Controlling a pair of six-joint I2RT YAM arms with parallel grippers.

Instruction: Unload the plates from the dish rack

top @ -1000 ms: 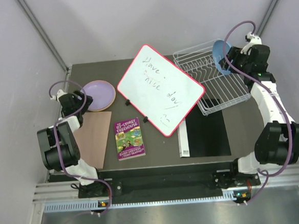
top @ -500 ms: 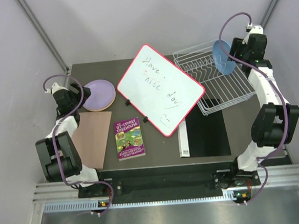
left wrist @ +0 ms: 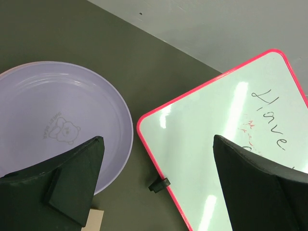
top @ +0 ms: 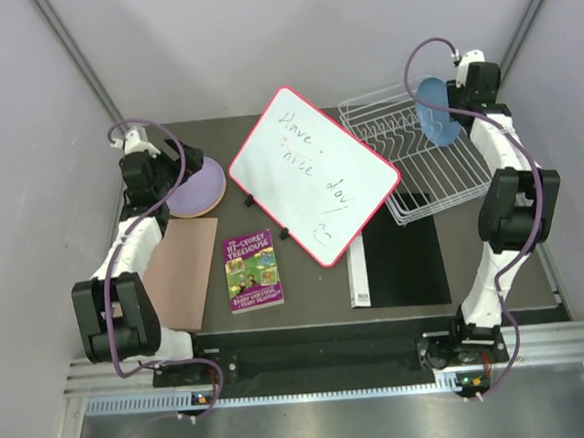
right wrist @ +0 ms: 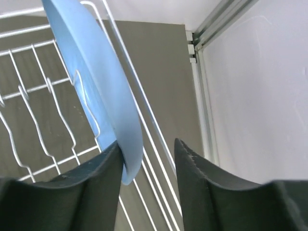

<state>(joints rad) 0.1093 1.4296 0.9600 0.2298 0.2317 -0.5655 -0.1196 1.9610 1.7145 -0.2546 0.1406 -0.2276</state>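
A light blue plate (top: 433, 109) stands on edge at the back right of the white wire dish rack (top: 419, 165). My right gripper (top: 449, 118) is over it. In the right wrist view the gripper (right wrist: 147, 144) straddles the blue plate's (right wrist: 101, 82) rim: the left finger touches it, the right finger stands apart, so it is open. A lilac plate (top: 197, 183) lies flat at the table's left with an orange-yellow edge showing under it. My left gripper (top: 172, 179) hovers over it, wide open and empty (left wrist: 159, 178), with the lilac plate (left wrist: 57, 120) below its left finger.
A red-rimmed whiteboard (top: 314, 172) lies tilted in the middle, its edge close to the lilac plate (left wrist: 226, 144). A book (top: 253, 272), a brown board (top: 185, 272) and a black mat (top: 405, 261) lie toward the front. The enclosure wall (right wrist: 260, 86) is close on the right.
The left gripper has opened fully and drawn back above the lilac plate. The right arm has swung further back and its jaws have narrowed around the blue plate's rim.
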